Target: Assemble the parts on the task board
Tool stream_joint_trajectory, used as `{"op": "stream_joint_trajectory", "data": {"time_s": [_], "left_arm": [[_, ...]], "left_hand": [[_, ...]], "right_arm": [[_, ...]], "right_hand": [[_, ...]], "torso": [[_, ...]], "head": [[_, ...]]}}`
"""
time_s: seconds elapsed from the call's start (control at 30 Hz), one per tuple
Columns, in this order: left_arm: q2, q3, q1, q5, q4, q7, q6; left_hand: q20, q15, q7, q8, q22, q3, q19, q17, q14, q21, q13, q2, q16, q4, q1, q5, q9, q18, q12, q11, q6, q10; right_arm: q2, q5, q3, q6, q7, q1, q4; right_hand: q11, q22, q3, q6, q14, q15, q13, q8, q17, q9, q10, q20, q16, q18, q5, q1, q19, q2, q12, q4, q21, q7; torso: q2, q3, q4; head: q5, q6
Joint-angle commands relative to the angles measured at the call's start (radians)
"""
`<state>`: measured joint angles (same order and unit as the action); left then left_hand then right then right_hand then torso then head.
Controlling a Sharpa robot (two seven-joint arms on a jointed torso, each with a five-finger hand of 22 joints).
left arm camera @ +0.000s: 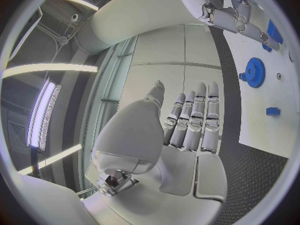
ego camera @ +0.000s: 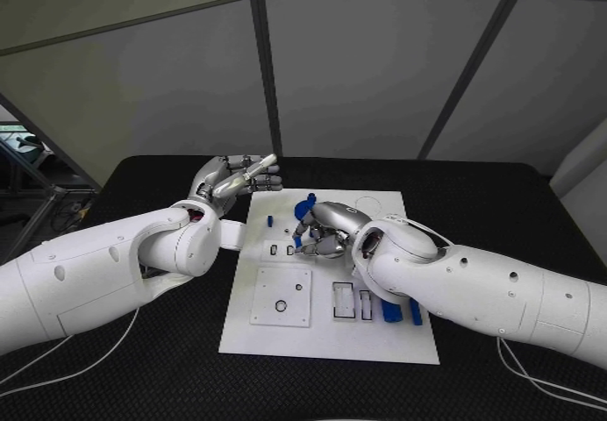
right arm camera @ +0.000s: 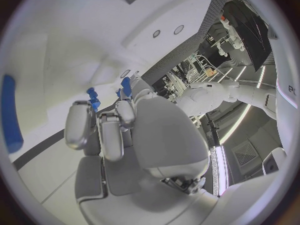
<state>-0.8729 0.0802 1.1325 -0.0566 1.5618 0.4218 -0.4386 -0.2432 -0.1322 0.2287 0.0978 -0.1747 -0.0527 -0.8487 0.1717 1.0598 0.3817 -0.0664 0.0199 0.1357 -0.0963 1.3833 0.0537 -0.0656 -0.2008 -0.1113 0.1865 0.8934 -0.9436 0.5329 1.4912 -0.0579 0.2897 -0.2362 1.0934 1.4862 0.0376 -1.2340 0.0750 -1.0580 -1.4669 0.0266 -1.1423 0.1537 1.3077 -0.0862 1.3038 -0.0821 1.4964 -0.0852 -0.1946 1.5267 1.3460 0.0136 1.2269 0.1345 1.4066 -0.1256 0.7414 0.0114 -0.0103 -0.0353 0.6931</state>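
Note:
The white task board [ego camera: 332, 338] lies in the middle of the black table. My right hand [ego camera: 324, 231] hovers low over its middle with fingers curled, pinching a small blue part [ego camera: 297, 237] at the fingertips [right arm camera: 80, 121]; the blue part [right arm camera: 126, 86] peeks out past them. A blue gear [ego camera: 305, 209] sits on the board just beyond that hand, and the left wrist view shows the gear [left arm camera: 254, 72] too. My left hand [ego camera: 235, 180] is raised off the board's far left corner, its fingers [left arm camera: 192, 120] straight and empty.
Two blue pegs [ego camera: 403, 310] lie at the board's near right, next to rectangular slots [ego camera: 344, 300]. A square plate with a ring [ego camera: 281, 298] sits at the near left. Another small blue piece [left arm camera: 272, 111] lies on the board near the gear.

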Motion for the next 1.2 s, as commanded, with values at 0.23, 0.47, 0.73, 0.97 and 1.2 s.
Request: {"op": "stream_joint_trajectory", "data": {"time_s": [0.23,0.47,0.73,0.97,1.2], "left_arm": [[0.003,0.001,0.002,-0.005,0.000,0.005,0.012],[0.003,0.001,0.002,-0.005,0.001,0.005,0.012],[0.002,0.001,0.002,-0.005,0.001,0.005,0.013],[0.002,0.001,0.002,-0.005,0.002,0.004,0.013],[0.002,0.001,0.002,-0.005,0.002,0.004,0.013]], "left_hand": [[-0.004,-0.008,0.010,-0.006,0.001,0.001,0.006,0.002,0.001,-0.001,0.000,0.008,-0.003,0.005,0.005,0.001,0.000,0.020,0.003,0.003,-0.002,-0.005],[-0.004,-0.008,0.010,-0.006,0.001,0.001,0.006,0.002,0.001,-0.001,0.000,0.008,-0.003,0.005,0.005,0.001,0.000,0.020,0.003,0.003,-0.002,-0.005],[-0.004,-0.008,0.010,-0.006,0.001,0.001,0.006,0.002,0.001,-0.001,0.000,0.008,-0.003,0.005,0.005,0.001,0.000,0.020,0.003,0.003,-0.002,-0.005],[-0.004,-0.008,0.010,-0.006,0.001,0.001,0.006,0.002,0.001,-0.001,0.000,0.008,-0.003,0.005,0.005,0.001,0.000,0.020,0.003,0.003,-0.002,-0.005],[-0.004,-0.007,0.009,-0.007,0.001,0.002,0.006,0.003,0.002,-0.001,-0.001,0.009,-0.005,0.007,0.004,0.001,0.000,0.019,0.003,0.003,0.000,-0.007]], "right_arm": [[-0.013,0.045,0.005,-0.038,-0.009,-0.010,-0.019],[-0.019,0.048,0.006,-0.042,-0.010,-0.013,-0.028],[-0.020,0.059,0.006,-0.049,-0.017,-0.013,-0.035],[-0.020,0.067,0.006,-0.060,-0.022,-0.013,-0.037],[-0.020,0.076,0.006,-0.072,-0.028,-0.013,-0.037]], "right_hand": [[0.000,0.002,0.005,-0.009,-0.073,0.005,0.005,0.002,0.113,-0.002,-0.006,0.001,-0.001,0.013,0.002,-0.004,0.003,0.006,-0.007,0.003,0.002,0.004],[0.000,0.004,0.005,-0.009,-0.073,0.005,0.007,0.002,0.112,-0.002,-0.007,0.001,-0.001,0.013,0.002,-0.005,0.002,0.005,-0.009,0.003,0.001,0.004],[0.002,0.006,0.008,0.001,-0.073,0.003,0.012,-0.003,0.112,0.001,-0.013,0.000,-0.001,0.013,0.002,-0.012,0.001,-0.002,-0.015,0.004,0.000,0.001],[0.012,0.011,0.015,0.033,-0.073,-0.004,0.032,-0.020,0.110,0.010,-0.031,-0.004,-0.003,0.012,0.004,-0.025,-0.003,-0.016,-0.036,0.005,-0.004,-0.012],[0.021,0.015,0.022,0.057,-0.072,-0.011,0.042,-0.032,0.109,0.016,-0.042,-0.011,-0.004,0.011,0.008,-0.031,-0.006,-0.028,-0.045,0.004,-0.007,-0.022]], "torso": [[-0.001,0.0002,-0.0005],[-0.001,0.0003,0.0002],[-0.001,0.0004,0.0006],[0.000,0.0000,-0.0005],[-0.001,0.0003,0.0000]], "head": [[-0.001,0.007],[-0.002,0.009],[-0.002,0.010],[-0.001,0.011],[-0.003,0.011]]}}
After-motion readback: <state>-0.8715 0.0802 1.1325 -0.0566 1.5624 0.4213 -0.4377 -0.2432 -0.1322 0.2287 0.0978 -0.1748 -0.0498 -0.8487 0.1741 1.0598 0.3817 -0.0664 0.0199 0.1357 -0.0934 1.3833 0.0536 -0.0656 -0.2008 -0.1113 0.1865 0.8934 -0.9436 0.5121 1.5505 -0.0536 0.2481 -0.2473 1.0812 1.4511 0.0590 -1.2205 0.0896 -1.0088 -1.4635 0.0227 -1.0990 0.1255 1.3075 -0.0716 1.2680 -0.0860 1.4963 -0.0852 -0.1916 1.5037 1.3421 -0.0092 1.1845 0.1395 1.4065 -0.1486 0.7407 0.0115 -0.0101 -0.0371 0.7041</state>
